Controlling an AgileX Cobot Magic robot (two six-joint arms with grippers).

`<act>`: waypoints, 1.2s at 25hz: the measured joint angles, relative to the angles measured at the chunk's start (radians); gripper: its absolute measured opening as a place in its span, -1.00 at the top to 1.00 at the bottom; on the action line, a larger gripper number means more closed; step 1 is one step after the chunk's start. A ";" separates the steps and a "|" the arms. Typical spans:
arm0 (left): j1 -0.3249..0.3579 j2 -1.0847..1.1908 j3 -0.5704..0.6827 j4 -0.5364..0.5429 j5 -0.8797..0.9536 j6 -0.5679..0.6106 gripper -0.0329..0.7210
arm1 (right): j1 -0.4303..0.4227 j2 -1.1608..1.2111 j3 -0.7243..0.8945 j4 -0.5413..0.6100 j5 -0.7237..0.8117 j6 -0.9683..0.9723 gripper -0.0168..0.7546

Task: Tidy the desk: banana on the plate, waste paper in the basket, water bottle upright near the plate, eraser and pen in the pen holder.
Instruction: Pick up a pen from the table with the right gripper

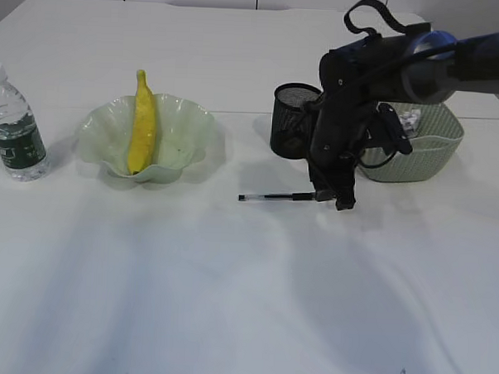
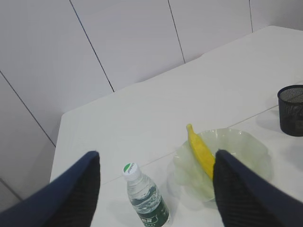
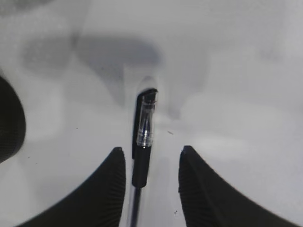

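Nearest on the plain white desk point(image 1: 228, 294): slim black pen with clear cap point(image 1: 275, 196) lying flat, its right end between the parted fingers of the right gripper point(image 1: 333, 197), not yet clamped. Farther left: clear plastic water bottle with green label point(image 1: 14, 125) standing upright beside the pale green ruffled plate point(image 1: 190, 135), with the long yellow banana point(image 1: 142, 124) inside it. Farther right: black wire-mesh pen holder point(image 1: 290, 118), then sage green woven-pattern basket point(image 1: 437, 150), holding crumpled white waste paper point(image 1: 411, 119). Left gripper point(image 2: 156, 187) raised, fingers spread wide, holding nothing.
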 joint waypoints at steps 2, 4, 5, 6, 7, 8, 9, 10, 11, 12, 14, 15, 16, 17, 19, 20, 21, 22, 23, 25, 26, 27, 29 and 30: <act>0.000 0.005 0.000 0.000 0.000 0.000 -0.49 | 0.000 0.011 0.000 0.009 0.000 0.000 0.22; 0.000 0.013 0.000 0.000 0.000 0.000 -0.49 | 0.000 0.017 0.000 0.013 -0.005 0.000 0.22; 0.000 0.020 0.000 0.000 0.000 0.000 -0.49 | 0.000 0.019 0.000 0.013 -0.005 0.000 0.22; 0.000 0.027 0.000 0.000 0.000 0.000 -0.49 | 0.000 0.018 0.000 0.013 -0.007 0.000 0.22; 0.000 0.032 0.000 0.000 0.002 0.000 -0.49 | 0.000 0.019 0.000 0.013 -0.013 -0.002 0.22; 0.000 0.034 0.000 0.000 0.002 0.000 -0.49 | 0.000 0.019 0.000 0.011 -0.016 -0.002 0.22; 0.000 0.036 0.000 0.000 0.002 0.000 -0.49 | 0.000 0.019 0.000 0.007 -0.020 -0.002 0.22; 0.000 0.038 0.000 0.000 0.002 0.000 -0.49 | 0.000 0.021 0.000 0.001 -0.020 -0.002 0.22; 0.000 0.038 0.000 0.000 0.002 0.000 -0.49 | 0.000 0.021 0.000 -0.001 -0.022 -0.002 0.22; 0.000 0.040 0.000 0.000 0.002 0.000 -0.49 | 0.000 0.023 0.000 -0.002 -0.027 -0.002 0.22; 0.000 0.040 0.000 0.000 0.002 0.000 -0.49 | 0.000 0.032 -0.002 0.006 -0.041 -0.002 0.22; 0.000 0.040 0.000 0.000 0.002 0.000 -0.49 | 0.000 0.039 -0.002 0.014 -0.053 -0.002 0.22; 0.000 0.040 0.000 0.000 0.002 0.000 -0.49 | 0.000 0.044 -0.002 0.020 -0.062 -0.002 0.22; 0.000 0.040 0.000 0.000 0.002 0.000 -0.49 | 0.000 0.051 -0.002 0.024 -0.074 -0.002 0.22; 0.000 0.040 0.000 0.000 0.002 0.000 -0.49 | 0.000 0.057 -0.002 0.029 -0.083 -0.002 0.22; 0.000 0.040 0.000 0.000 0.002 0.000 -0.49 | 0.000 0.056 -0.002 0.031 -0.083 -0.002 0.22; 0.000 0.040 0.000 0.000 0.002 0.000 -0.49 | 0.000 0.056 -0.002 0.031 -0.085 -0.002 0.22; 0.000 0.040 0.000 0.000 0.002 0.000 -0.49 | 0.000 0.056 -0.002 0.031 -0.087 -0.004 0.22; 0.000 0.040 0.000 0.000 0.002 0.000 -0.49 | 0.000 0.056 -0.002 0.031 -0.087 -0.004 0.22; 0.000 0.040 0.000 0.000 0.002 0.000 -0.49 | 0.000 0.056 -0.002 0.031 -0.087 -0.004 0.22; 0.000 0.040 0.000 0.000 0.002 0.000 -0.49 | 0.000 0.056 -0.002 0.031 -0.087 -0.004 0.22; 0.000 0.040 0.000 0.000 0.002 0.000 -0.49 | 0.000 0.056 -0.002 0.031 -0.087 -0.002 0.22; 0.000 0.040 0.000 0.000 0.002 0.000 -0.49 | 0.000 0.056 -0.002 0.031 -0.087 0.002 0.22; 0.000 0.040 0.000 0.000 0.002 0.000 -0.49 | 0.000 0.056 -0.002 0.031 -0.087 0.001 0.22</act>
